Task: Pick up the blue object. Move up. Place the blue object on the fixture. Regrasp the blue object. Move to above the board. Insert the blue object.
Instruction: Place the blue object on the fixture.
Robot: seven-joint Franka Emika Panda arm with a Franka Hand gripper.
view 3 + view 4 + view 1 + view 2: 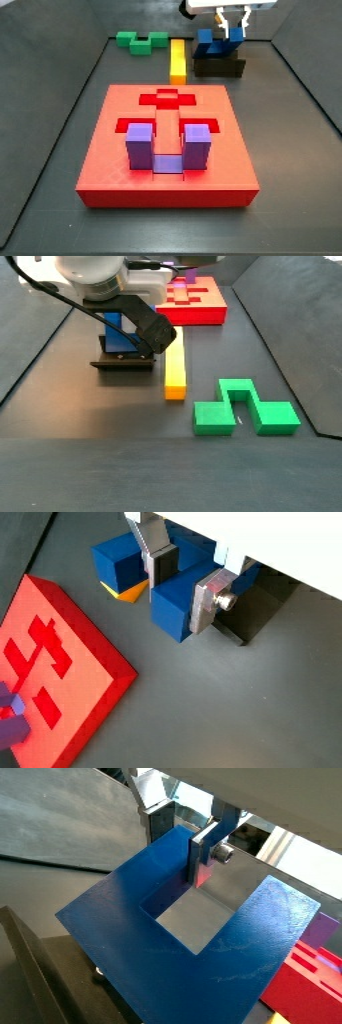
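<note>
The dark blue U-shaped object (171, 610) is being lowered onto the black fixture (254, 612) at the far end of the floor. It shows in both side views (211, 45) (118, 332), and it fills a wrist view (174, 938). My gripper (183, 597) comes down from above, with its two silver fingers pressed on either side of one prong (178, 858). In the side views the gripper (229, 36) (131, 322) sits over the fixture (221, 68) (123, 362). The red board (167, 140) (54, 662) lies apart from it.
A lilac-purple U-shaped block (167, 146) sits in the board's cut-out. A yellow bar (178, 57) (175, 371) lies beside the fixture. A green block (140, 42) (242, 408) lies beyond the bar. Dark walls ring the floor.
</note>
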